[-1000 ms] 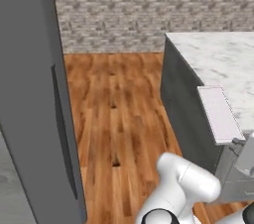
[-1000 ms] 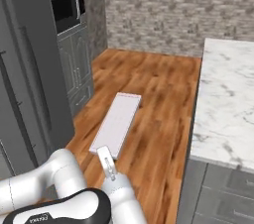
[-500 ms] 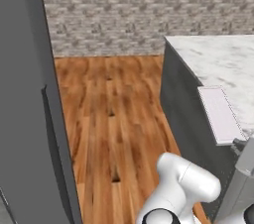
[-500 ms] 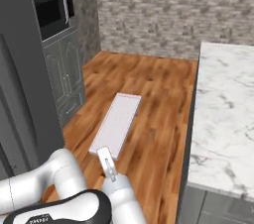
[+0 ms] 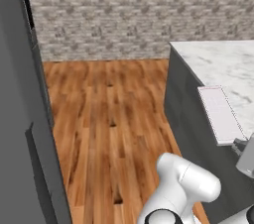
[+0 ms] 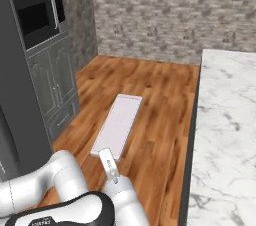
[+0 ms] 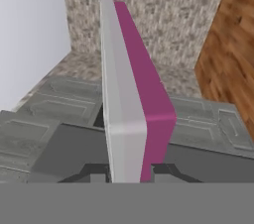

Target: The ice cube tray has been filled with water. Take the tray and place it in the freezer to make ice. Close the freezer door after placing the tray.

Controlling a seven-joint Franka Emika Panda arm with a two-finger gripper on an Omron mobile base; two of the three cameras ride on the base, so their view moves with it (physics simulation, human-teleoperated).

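While the gripper [image 6: 107,156] clamps one short end of the ice cube tray [image 6: 118,124], carried in the air above the wooden floor [image 6: 155,100], it should stay level so no water spills en route to the freezer [image 5: 20,134].

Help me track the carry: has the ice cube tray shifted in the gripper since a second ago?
No. The ice cube tray keeps its place above the gripper and arm in the right base view; the floor and cabinets slide past because the base is driving forward.
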